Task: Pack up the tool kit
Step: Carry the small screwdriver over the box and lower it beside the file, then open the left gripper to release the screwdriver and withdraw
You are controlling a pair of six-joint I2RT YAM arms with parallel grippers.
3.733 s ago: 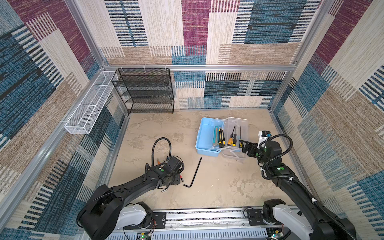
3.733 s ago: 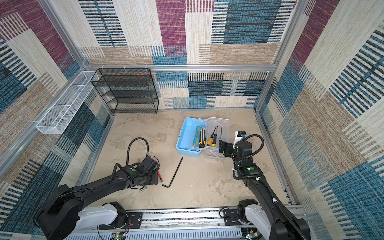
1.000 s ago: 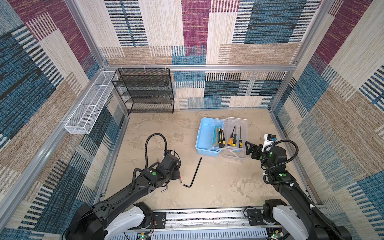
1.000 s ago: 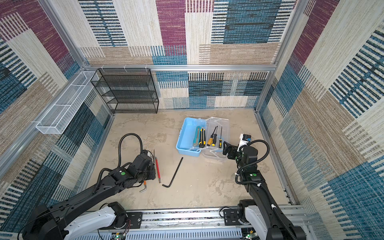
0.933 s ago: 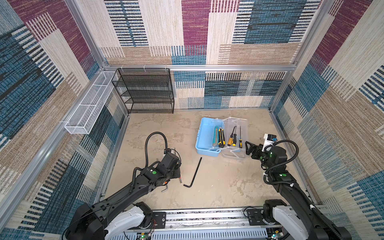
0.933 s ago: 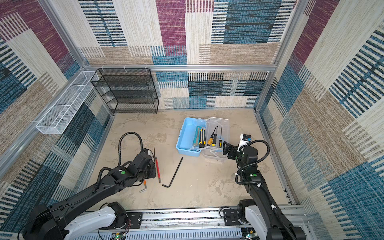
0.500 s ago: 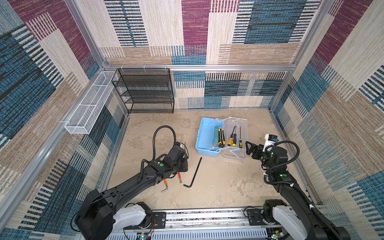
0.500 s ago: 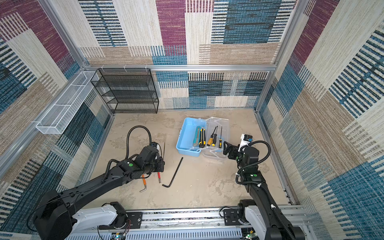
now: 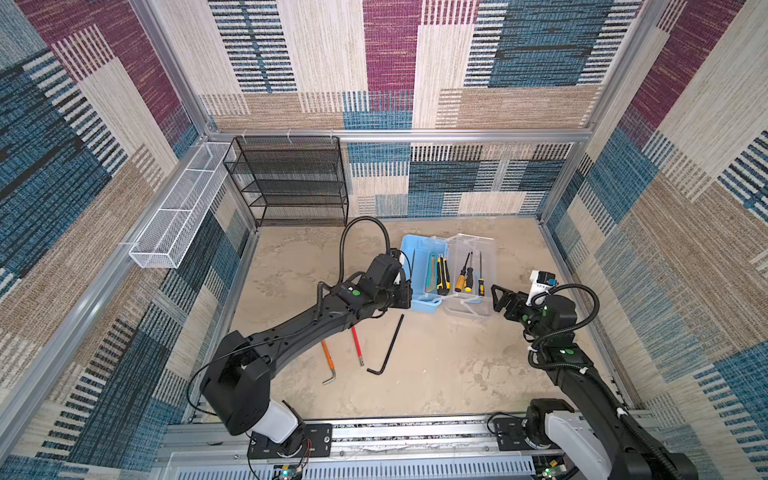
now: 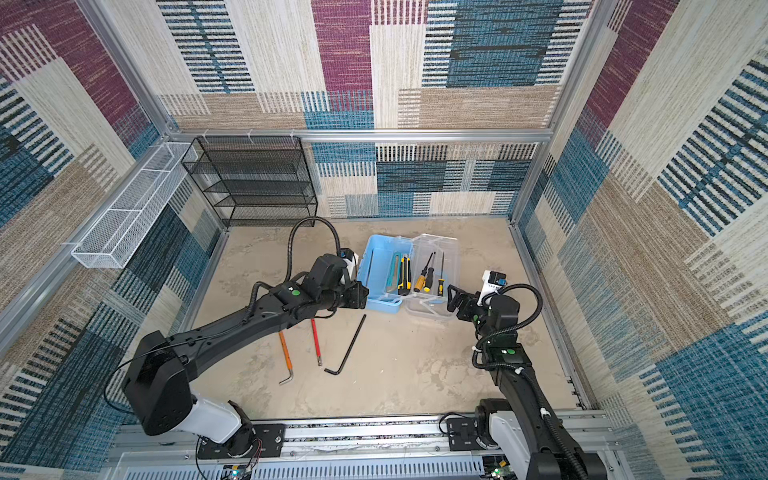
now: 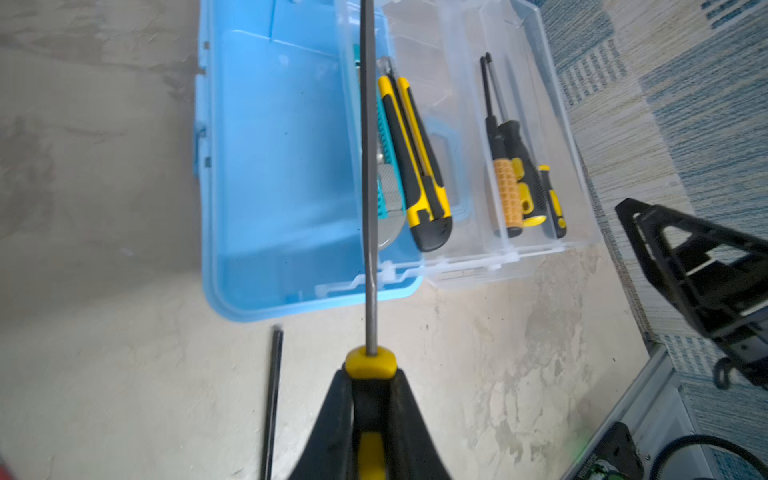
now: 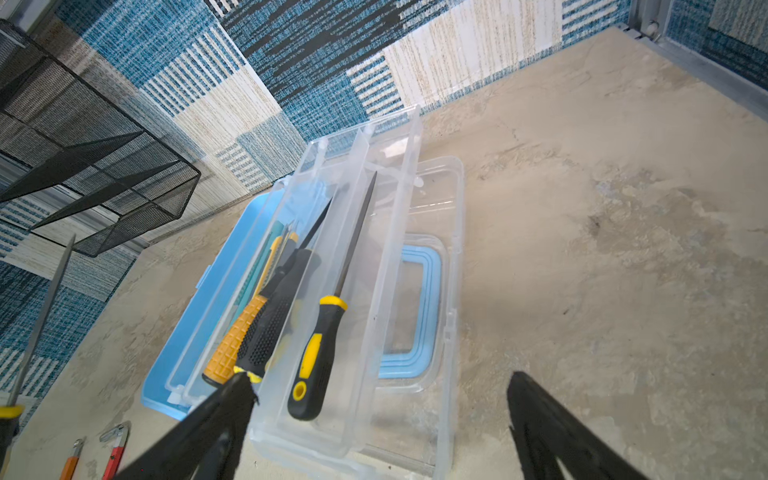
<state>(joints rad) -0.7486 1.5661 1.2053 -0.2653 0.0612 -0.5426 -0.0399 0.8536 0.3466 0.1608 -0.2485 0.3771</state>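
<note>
The light blue tool kit box (image 9: pixel 419 286) lies open, with two utility knives (image 9: pixel 441 276) inside and a clear tray (image 9: pixel 486 257) beside it holding three screwdrivers (image 12: pixel 316 353). My left gripper (image 11: pixel 370 374) is shut on a yellow-and-black screwdriver (image 11: pixel 368 166) whose grey shaft points over the box toward its far end. In both top views this gripper (image 10: pixel 360 296) sits at the box's front left corner. My right gripper (image 12: pixel 380 376) stands open at the tray's front right end, holding nothing. A black hex key (image 9: pixel 388 347), a red hex key (image 9: pixel 357 345) and an orange hex key (image 9: pixel 328 359) lie on the floor.
A black mesh rack (image 9: pixel 291 183) stands against the back wall and a white wire basket (image 9: pixel 178 212) hangs on the left wall. The clear lid with its blue handle (image 12: pixel 428 299) lies under the tray. A metal rail (image 9: pixel 374 432) runs along the front edge.
My left arm has swung from the near left up to the box with the screwdriver in its grip, uncovering the red and orange hex keys. The right arm has stayed put.
</note>
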